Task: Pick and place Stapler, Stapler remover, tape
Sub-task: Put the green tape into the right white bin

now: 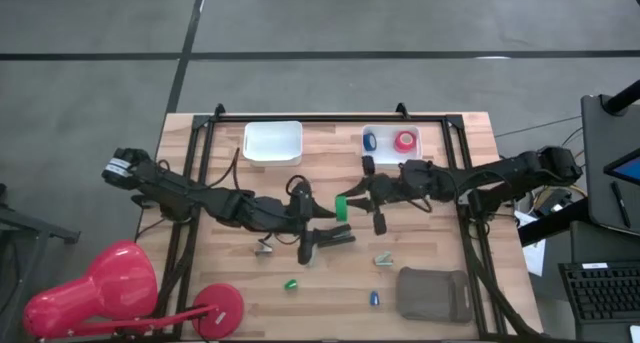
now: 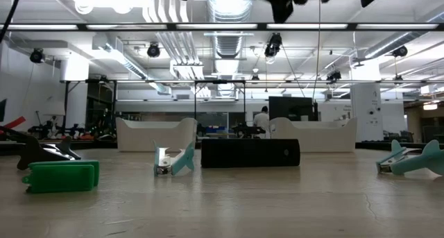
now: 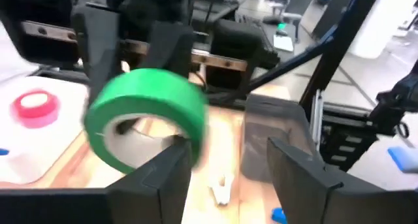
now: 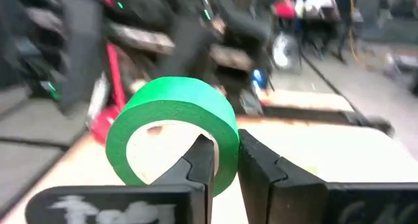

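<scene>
My right gripper [image 4: 224, 145] is shut on the green tape roll [image 4: 173, 129], held in the air over the table's middle [image 1: 341, 207]. My left gripper [image 3: 227, 151] is open and raised, facing the roll [image 3: 147, 116] from the table's left [image 1: 322, 215]. One of its fingers [image 3: 166, 175] stands close under the roll's rim. The black stapler [image 2: 250, 153] lies flat on the table below both grippers [image 1: 330, 239]. Two teal staple removers [image 2: 173, 160] [image 2: 409, 158] rest on the table. The red tape [image 1: 405, 141] and blue tape [image 1: 370, 139] lie in a white tray. My right gripper pinches the roll's wall [image 4: 225, 129], one finger [image 4: 199, 162] inside the ring and the other [image 4: 258, 165] outside. The roll is lifted clear and stands on edge ahead of the fingers. My left gripper: whether its finger touches the roll's rim [image 3: 189, 142], I cannot tell.
An empty white tray [image 1: 272, 141] sits at the far edge, left of the tape tray [image 1: 415, 148]. A grey pouch [image 1: 432, 293] lies near the right front. A small green object [image 1: 291, 283] and a blue one [image 1: 374, 298] lie near the front. A red lamp [image 1: 90, 288] stands front left.
</scene>
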Robot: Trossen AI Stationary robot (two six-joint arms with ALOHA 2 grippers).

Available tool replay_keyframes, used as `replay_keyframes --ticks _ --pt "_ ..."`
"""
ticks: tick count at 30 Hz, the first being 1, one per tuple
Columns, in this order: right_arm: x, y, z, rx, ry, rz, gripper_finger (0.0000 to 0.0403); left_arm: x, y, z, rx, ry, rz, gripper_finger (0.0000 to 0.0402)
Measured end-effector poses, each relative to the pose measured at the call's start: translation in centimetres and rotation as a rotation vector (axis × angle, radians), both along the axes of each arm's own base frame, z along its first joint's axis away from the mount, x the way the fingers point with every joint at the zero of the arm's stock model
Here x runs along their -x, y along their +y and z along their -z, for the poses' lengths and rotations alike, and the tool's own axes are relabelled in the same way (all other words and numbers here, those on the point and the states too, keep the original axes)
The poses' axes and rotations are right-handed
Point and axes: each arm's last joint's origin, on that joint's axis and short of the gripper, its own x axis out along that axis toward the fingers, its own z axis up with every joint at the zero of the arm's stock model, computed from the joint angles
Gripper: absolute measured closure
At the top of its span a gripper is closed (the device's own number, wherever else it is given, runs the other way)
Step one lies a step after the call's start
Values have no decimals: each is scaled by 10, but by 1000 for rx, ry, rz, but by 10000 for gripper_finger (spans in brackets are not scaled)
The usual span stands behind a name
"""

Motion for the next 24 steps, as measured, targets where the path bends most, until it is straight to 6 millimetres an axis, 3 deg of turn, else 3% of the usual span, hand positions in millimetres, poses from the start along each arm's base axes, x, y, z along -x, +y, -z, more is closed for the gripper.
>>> replay_keyframes --ticks 7,10,16,24 --pt "25 -23 6 -13 226 196 361 0 1 3 -22 26 -42 196" --pt "39 -36 9 -21 325 373 360 1 3 7 -30 31 -100 195" --pt "68 -71 19 -16 509 779 357 6 7 33 13 85 -217 195" --pt "80 -127 44 -163 672 937 355 13 10 65 68 141 -251 195"
